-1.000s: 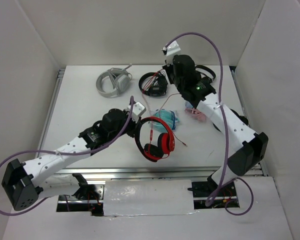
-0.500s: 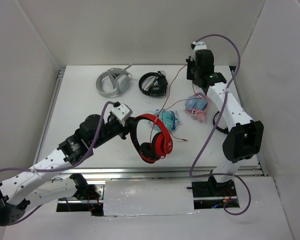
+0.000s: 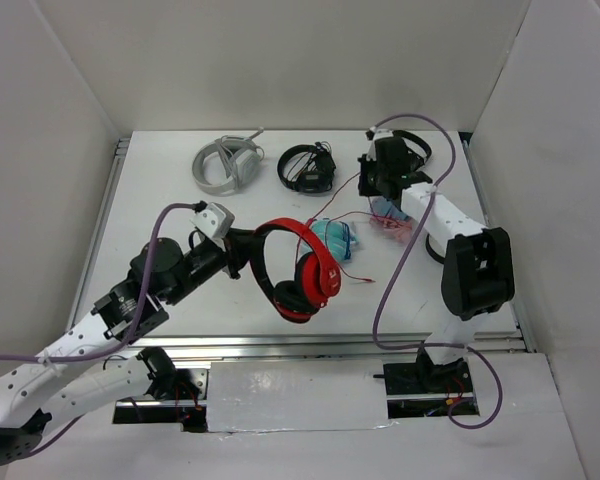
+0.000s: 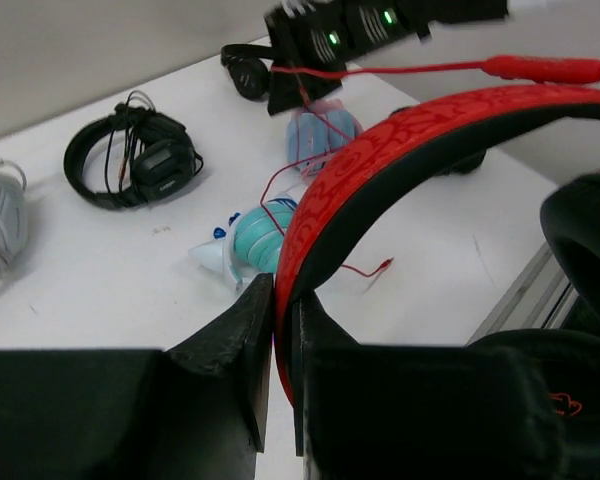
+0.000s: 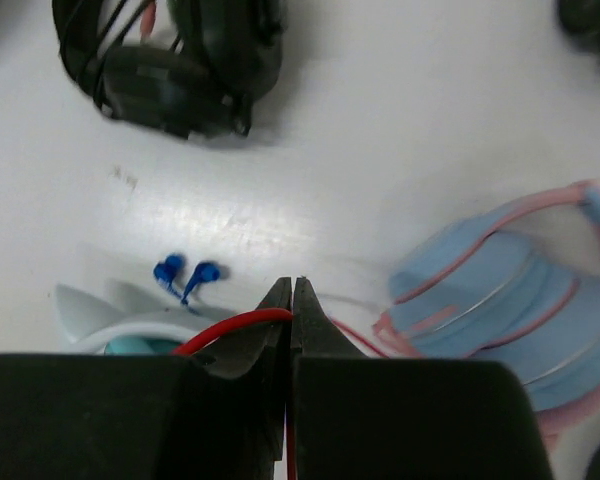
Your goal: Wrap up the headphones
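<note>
Jaws of the left gripper [image 4: 283,300] pinch the headband of the red headphones [image 3: 318,276], held up over the near middle of the table [image 3: 150,210], earcups on the near side. Farther back, the right gripper [image 5: 291,290], pressed together, nips the thin red cable [image 5: 228,325]. Only its wrist view shows the cable between the fingertips, above teal-and-white headphones [image 5: 130,335] and blue-and-pink headphones [image 5: 500,300]. The overhead view takes in the grey headphones [image 3: 226,164] beside the black headphones [image 3: 308,168] at the rear.

A lab: white-walled booth [image 3: 280,60] around aluminium-railed table [image 3: 170,225].
</note>
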`<act>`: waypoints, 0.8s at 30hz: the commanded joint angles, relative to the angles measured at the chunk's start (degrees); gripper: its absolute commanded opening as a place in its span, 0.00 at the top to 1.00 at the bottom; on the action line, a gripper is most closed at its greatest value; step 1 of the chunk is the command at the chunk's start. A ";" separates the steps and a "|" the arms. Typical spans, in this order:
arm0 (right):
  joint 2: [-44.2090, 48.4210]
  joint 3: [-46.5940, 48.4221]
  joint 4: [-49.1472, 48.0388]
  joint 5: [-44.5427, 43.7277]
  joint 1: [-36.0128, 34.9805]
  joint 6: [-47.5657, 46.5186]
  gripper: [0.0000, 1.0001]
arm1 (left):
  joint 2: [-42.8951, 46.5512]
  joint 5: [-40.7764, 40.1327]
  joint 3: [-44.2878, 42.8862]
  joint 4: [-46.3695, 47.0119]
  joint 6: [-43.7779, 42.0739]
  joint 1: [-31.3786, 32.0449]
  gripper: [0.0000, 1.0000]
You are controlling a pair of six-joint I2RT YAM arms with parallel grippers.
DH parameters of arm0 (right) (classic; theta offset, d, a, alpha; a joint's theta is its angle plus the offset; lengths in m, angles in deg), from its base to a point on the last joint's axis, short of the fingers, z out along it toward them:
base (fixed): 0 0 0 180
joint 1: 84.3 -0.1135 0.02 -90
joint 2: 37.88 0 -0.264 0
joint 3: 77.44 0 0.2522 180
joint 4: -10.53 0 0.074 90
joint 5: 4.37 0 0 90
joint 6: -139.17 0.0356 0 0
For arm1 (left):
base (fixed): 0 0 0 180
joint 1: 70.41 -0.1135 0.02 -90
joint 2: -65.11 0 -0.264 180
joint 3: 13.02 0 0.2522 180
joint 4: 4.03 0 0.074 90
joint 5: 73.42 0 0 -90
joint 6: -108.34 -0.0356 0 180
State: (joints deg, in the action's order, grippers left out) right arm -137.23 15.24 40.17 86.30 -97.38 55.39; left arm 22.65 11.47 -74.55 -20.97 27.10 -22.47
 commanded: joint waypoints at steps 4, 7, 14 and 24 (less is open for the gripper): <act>9.77 -13.94 -12.08 2.67 -6.51 7.03 1.00 | -1.13 -19.04 -10.21 4.95 20.21 0.22 1.00; 13.90 -22.20 -20.60 6.97 -9.94 10.30 1.00 | -4.82 -29.65 -14.79 1.08 24.89 0.05 1.00; 20.33 -32.86 -28.80 0.23 -22.06 13.21 1.00 | -14.76 -44.63 -27.54 -11.04 33.51 -3.38 1.00; 33.59 -41.56 -28.01 -19.55 -35.16 15.14 1.00 | -21.96 -49.12 -33.44 -23.09 41.26 -13.48 1.00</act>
State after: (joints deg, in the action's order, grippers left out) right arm -107.38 -25.66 14.84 75.11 -131.07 69.53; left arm 0.42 -33.36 -104.71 -43.70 62.55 -34.03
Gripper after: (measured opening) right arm 0.022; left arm 0.206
